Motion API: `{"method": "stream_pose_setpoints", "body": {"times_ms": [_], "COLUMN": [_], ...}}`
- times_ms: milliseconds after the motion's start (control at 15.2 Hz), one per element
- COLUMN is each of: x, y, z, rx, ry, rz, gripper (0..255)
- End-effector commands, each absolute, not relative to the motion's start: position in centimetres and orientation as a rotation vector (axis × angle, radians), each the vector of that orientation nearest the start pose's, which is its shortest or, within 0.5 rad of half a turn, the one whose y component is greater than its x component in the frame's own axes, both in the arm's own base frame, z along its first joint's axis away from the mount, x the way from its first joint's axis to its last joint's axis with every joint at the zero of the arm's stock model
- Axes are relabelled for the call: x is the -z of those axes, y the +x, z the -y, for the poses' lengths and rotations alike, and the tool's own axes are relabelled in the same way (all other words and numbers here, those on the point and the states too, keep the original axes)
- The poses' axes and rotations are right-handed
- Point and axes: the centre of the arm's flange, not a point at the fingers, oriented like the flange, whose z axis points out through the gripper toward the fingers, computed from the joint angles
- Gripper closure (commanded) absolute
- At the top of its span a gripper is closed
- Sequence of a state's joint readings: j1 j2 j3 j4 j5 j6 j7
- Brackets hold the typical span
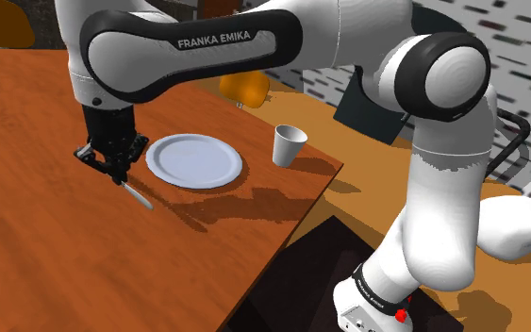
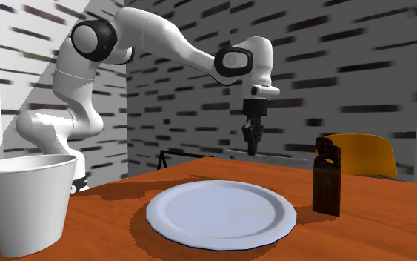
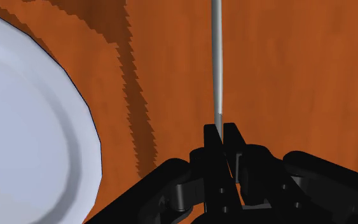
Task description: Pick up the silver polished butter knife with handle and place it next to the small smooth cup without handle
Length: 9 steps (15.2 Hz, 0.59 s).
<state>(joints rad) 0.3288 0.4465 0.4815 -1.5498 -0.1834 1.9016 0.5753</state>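
Wrist view: we see the gripper point(image 3: 220, 130) w/ its two black fingers point(image 3: 210, 137) standing almost together, clasping the thin grey butter knife point(image 3: 217, 63) partway along. Part of it runs straight out over the brown table point(image 3: 292, 70), just beside the white plate point(image 3: 25, 127). Shoulder view: the knife is held about level above the tabletop. The plate lies between it & the pale cup point(image 1: 289, 145), which stands upright near the table edge, well apart from the knife. Neither end of the knife touches the wood.
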Motion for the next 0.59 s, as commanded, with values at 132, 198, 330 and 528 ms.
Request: {"method": "stream_pose_setpoints", "body": {"times_ms": [132,198,330,528], "x": [-43.3,-43.8,-44.8,-46.4], "y": [50.2,50.2,50.2,50.2], "z": [-44.5,-44.5,-44.5,-44.5], "rx": [-0.082,-0.082,-0.082,-0.082], "ry": [-3.117,-3.117,-3.117,-3.117], "rz": [0.411,0.411,0.411,0.411], "gripper": [255,255,255,255]}}
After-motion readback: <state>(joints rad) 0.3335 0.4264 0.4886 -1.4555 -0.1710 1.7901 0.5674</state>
